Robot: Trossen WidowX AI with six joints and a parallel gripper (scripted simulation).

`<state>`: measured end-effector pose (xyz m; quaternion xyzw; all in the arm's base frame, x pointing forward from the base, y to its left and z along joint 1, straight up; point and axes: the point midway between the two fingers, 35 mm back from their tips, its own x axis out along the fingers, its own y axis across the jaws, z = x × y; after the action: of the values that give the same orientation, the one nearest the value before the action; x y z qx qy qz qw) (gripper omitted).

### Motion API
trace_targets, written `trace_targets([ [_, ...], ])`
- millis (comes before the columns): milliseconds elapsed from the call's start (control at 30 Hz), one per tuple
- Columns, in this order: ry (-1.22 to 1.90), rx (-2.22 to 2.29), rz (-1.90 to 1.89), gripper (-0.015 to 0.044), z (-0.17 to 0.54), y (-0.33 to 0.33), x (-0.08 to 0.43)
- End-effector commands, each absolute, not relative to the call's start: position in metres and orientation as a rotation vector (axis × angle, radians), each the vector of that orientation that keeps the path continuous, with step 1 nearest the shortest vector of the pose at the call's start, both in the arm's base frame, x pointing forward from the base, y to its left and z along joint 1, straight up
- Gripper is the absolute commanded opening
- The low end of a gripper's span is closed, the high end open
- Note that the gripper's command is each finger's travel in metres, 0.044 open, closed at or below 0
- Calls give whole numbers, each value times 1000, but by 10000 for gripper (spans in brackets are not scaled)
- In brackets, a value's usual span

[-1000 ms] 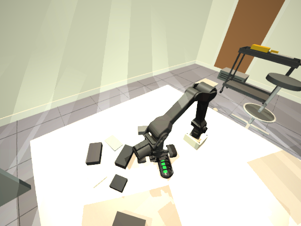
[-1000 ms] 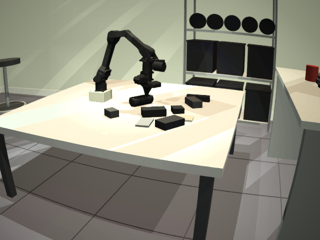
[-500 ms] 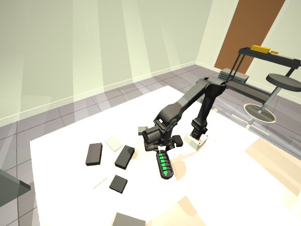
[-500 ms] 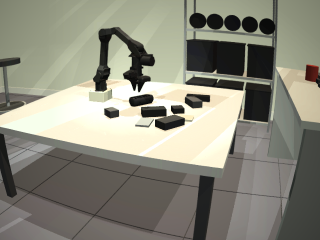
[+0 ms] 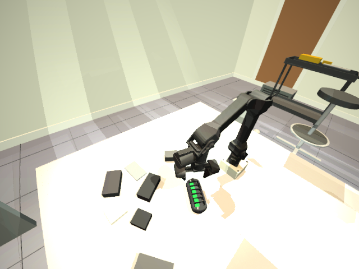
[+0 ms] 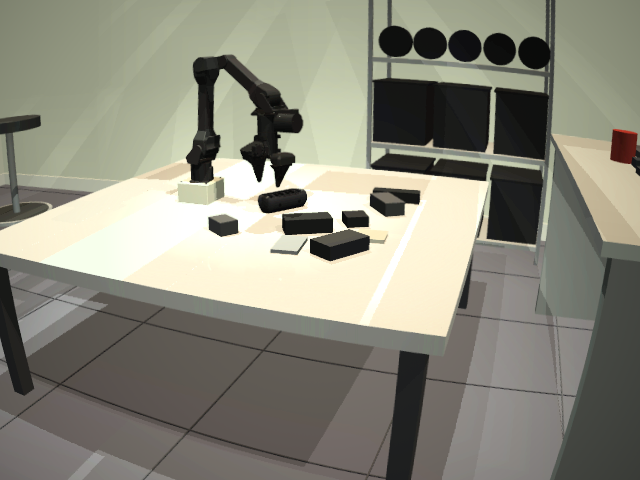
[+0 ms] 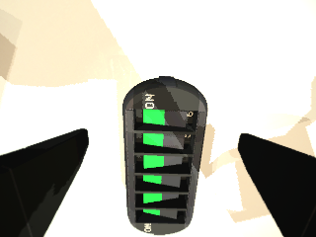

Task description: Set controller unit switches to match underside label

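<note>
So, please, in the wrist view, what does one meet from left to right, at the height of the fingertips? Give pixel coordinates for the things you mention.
Left finger (image 7: 54, 168) → controller (image 7: 201, 116) → right finger (image 7: 276, 170).
</note>
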<state>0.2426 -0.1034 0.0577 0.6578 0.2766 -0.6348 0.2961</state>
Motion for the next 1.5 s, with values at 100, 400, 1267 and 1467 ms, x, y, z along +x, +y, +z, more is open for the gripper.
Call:
trace_targets([
  [100,745,1736,-1700,440,44,-104,241],
  [400,746,1737,-1700,440,29,-105,242],
  [1267,746,1737,-1699,282,9,-105,241],
  [1467,746,1737,-1699,242,9,-105,241],
])
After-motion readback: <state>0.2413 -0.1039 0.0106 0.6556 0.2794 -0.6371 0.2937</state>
